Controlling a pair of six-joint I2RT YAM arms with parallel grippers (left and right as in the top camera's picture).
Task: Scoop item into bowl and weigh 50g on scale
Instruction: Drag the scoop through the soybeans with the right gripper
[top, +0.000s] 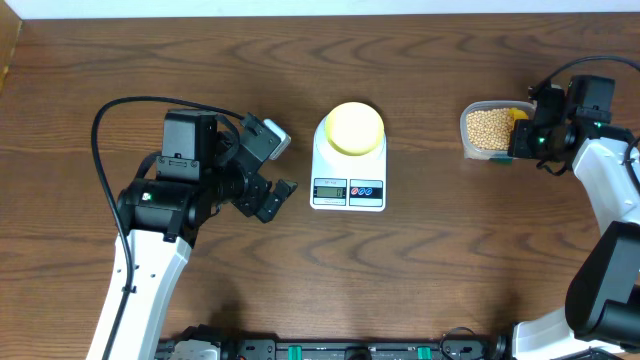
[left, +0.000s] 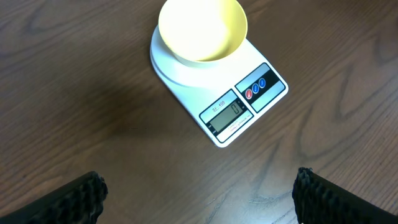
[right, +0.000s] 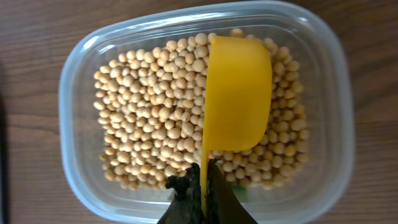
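Overhead view: bowl (top: 354, 128) sits empty on scale (top: 348, 178), beans (right: 149, 124) lie in the tub (right: 68, 124) with the right claw (right: 202, 186) clamped on the scoop (right: 239, 99) among them, left claw (left: 199, 193) wide and idle, so scooping and weighing remain

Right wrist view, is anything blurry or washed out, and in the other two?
Right wrist: beans and scoop sharp, evenly lit. Left wrist: bowl inside washed out, fingertips dark and soft. Overhead: even light, scale readout too small to read.
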